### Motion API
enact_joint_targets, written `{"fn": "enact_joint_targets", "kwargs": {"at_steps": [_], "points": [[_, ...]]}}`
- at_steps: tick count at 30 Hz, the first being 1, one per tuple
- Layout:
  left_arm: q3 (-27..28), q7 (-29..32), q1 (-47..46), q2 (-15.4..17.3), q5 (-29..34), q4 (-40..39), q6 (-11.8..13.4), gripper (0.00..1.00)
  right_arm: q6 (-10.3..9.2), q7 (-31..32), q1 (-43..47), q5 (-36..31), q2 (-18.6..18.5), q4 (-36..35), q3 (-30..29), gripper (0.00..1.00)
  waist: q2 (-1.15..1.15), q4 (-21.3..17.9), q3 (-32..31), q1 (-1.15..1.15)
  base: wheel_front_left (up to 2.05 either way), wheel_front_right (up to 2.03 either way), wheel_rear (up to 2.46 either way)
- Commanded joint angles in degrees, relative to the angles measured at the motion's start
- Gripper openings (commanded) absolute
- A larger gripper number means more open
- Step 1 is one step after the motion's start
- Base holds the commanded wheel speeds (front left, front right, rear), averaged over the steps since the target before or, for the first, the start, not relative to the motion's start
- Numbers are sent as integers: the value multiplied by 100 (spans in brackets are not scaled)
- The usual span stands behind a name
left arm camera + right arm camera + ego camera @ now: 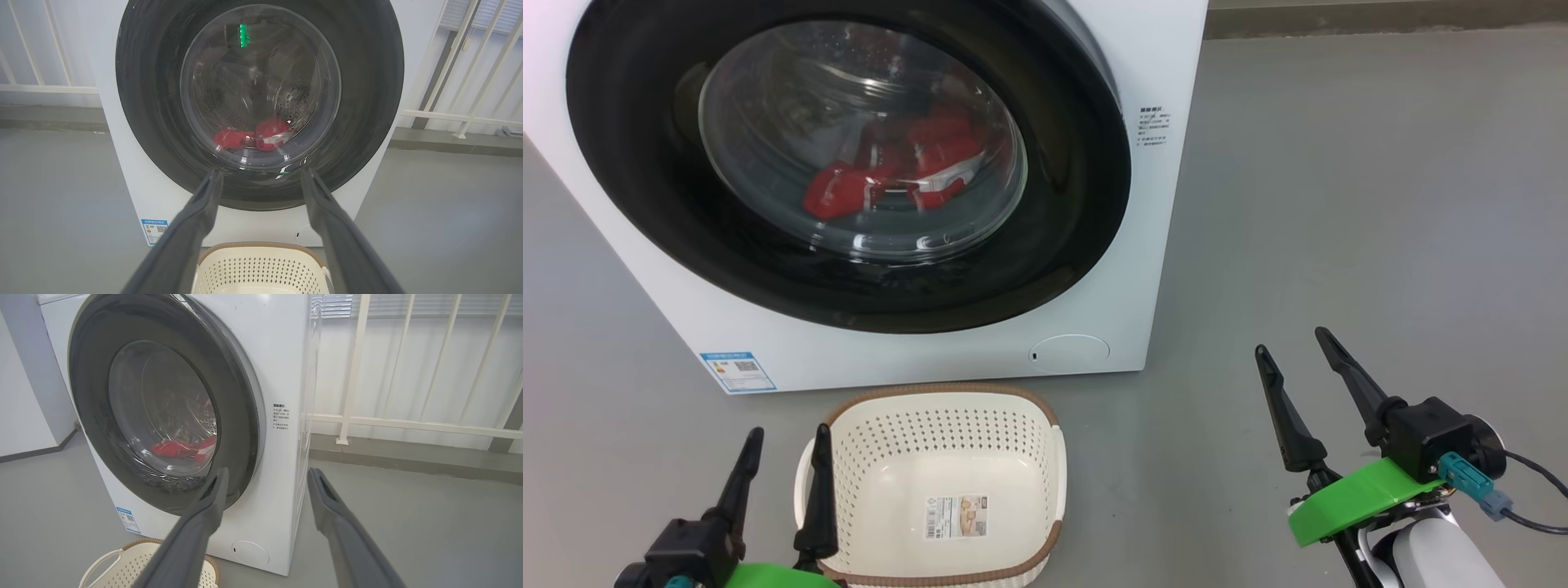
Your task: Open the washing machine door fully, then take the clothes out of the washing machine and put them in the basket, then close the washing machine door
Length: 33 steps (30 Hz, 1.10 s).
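The white washing machine [1160, 65] stands on the grey floor with its black-rimmed round door [1062, 212] against the front. Red clothes [890, 175] with white trim lie inside the drum, seen through the glass [261, 139] [184, 448]. The cream perforated basket [1045, 425] sits on the floor right before the machine [261, 250] [106, 559]. My left gripper [788, 441] is open at the basket's left rim, well short of the door [261, 175]. My right gripper [1294, 343] is open to the right of the machine, over bare floor [267, 475].
A blue label [737, 369] and a small round flap [1068, 353] mark the machine's lower front. White railings [408, 424] and a wall stand behind and to the right of the machine. Grey floor [1380, 204] stretches to the right.
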Motion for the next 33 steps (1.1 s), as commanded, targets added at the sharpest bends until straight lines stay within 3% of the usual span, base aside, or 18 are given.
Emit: {"fn": "enact_joint_targets", "kwargs": {"at_steps": [1,21,33], "points": [[165,-70,-210,76,80,-159,33,100,-4,-78,-248,-86,-31,-163,118,100,0,7,8,0,0,0,0],[248,-70,-297,53,-80,-117,-24,100,-4,-78,-315,182,27,-217,-169,100,0,44,184,0,0,0,0],[248,-70,-475,34,-192,-205,-134,100,-4,-78,-947,421,-85,-117,-326,100,0,170,542,0,0,0,0]]}}
